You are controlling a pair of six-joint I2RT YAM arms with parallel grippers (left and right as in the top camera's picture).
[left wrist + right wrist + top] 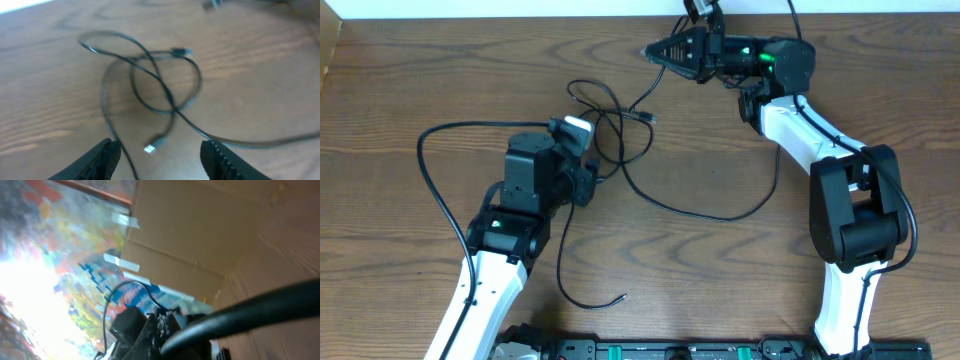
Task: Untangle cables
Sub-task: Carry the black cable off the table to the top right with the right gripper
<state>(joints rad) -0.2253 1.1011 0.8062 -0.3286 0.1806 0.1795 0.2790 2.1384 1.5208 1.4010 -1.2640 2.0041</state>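
Your left fingers (102, 156) are hovering apart, cables (163, 86) lying just beyond them, tangle stretching left-right; right fingers (655, 52) are sitting together, far side, less near.

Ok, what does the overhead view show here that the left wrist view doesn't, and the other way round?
Only overhead: both arms whole, the right gripper shut on one strand near the table's far edge, and a loose plug end lying towards the front. Only left wrist: the left gripper standing open just short of the tangle, with a silver plug tip close up. Both: the black cables looped over each other on the wooden table.
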